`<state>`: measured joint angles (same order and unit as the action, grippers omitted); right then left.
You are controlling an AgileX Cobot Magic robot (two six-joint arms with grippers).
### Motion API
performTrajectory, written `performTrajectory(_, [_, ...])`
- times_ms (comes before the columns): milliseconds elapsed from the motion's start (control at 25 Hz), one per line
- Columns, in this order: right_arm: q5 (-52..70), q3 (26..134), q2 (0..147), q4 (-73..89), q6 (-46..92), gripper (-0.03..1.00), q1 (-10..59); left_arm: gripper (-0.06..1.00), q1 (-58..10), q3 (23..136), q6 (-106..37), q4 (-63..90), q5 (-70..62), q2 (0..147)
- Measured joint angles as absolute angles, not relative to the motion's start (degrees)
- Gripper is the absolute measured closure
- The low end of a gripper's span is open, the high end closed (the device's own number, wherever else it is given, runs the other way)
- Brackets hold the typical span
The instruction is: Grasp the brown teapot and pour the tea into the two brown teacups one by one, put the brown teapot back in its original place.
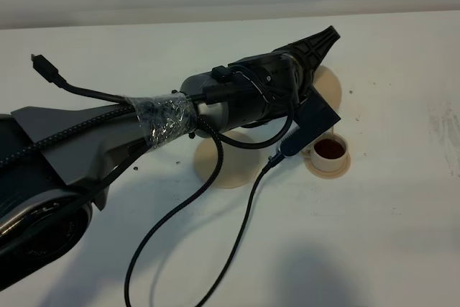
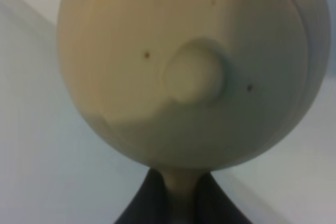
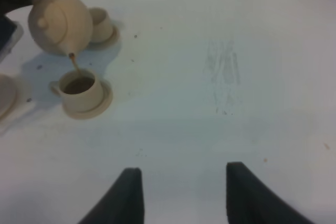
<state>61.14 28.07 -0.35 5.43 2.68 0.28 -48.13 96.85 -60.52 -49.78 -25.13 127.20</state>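
Observation:
The brown teapot (image 3: 60, 22) hangs tilted above the table, and a thin stream of tea runs from its spout into the nearer teacup (image 3: 79, 90), which stands on its small saucer (image 3: 102, 106). Dark tea fills that teacup (image 1: 330, 150). The second teacup (image 3: 100, 23) sits on its saucer just behind the pot. My left gripper (image 2: 180, 195) is shut on the teapot's handle, and the pot's lid and knob (image 2: 194, 74) fill its view. From the high camera my left arm covers most of the pot. My right gripper (image 3: 184, 192) is open and holds nothing, well away from the cups.
The wide round saucer (image 1: 226, 163), the pot's original place, lies bare under my left arm, left of the filled cup. Loose black cables (image 1: 215, 177) hang from that arm over the table. Faint scuff marks (image 3: 223, 72) show on the white tabletop.

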Motion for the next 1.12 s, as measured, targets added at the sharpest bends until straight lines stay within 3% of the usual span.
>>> performTrajectory(600, [61.1, 28.1, -0.3, 5.4, 2.7, 0.57, 0.3, 0.84, -48.1, 96.9, -51.4, -35.4, -34.0, 123.8])
performTrajectory(1120, [61.1, 28.1, -0.3, 5.4, 2.7, 0.57, 0.3, 0.84, -48.1, 96.9, -40.9, -9.3, -64.0, 115.5])
